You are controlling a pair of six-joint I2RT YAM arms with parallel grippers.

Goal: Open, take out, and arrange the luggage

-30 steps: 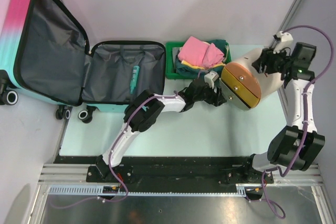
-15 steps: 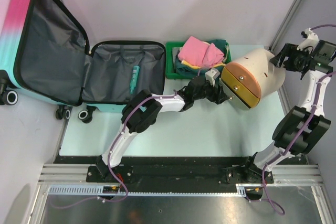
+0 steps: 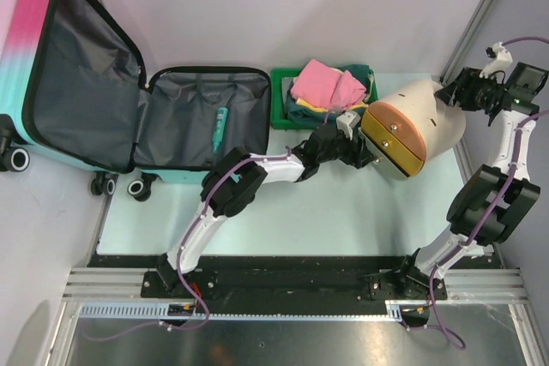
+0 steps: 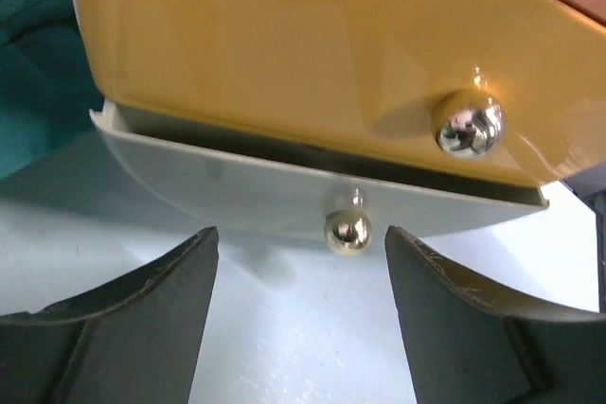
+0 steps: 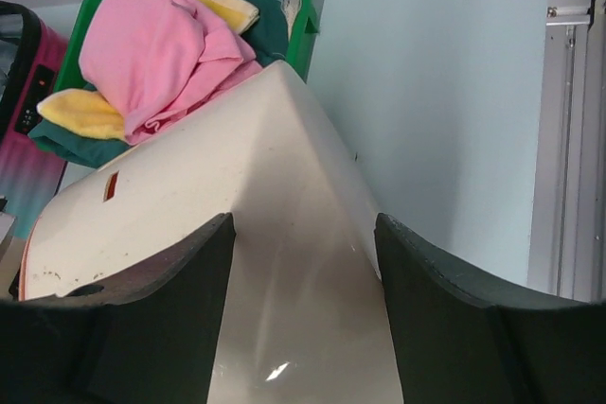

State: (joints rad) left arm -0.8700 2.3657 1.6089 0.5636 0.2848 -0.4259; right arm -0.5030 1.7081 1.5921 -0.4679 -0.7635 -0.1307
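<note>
The luggage [image 3: 34,66] lies open at the far left, its pink-to-teal shell up and its dark grey lining [image 3: 197,117] spread flat. A small teal item [image 3: 220,126] lies on that lining. My left gripper [image 3: 364,153] is open at the orange face of the white-and-orange cylinder [image 3: 420,126]. In the left wrist view a gold knob [image 4: 347,231] sits just ahead, between the open fingers of the left gripper [image 4: 301,238]. My right gripper [image 3: 455,96] is open at the cylinder's far right end. In the right wrist view the right gripper [image 5: 303,234] straddles the white body [image 5: 284,196].
A green tray [image 3: 279,96] piled with pink, yellow and teal clothes [image 3: 326,83] stands between the luggage and the cylinder. A second gold knob [image 4: 469,125] sits on the orange face. Metal frame posts [image 5: 568,139] run along the right edge of the table.
My right gripper has swung right, from above the cylinder's white body to its far right end. The left arm, the cylinder and the luggage have stayed put.
</note>
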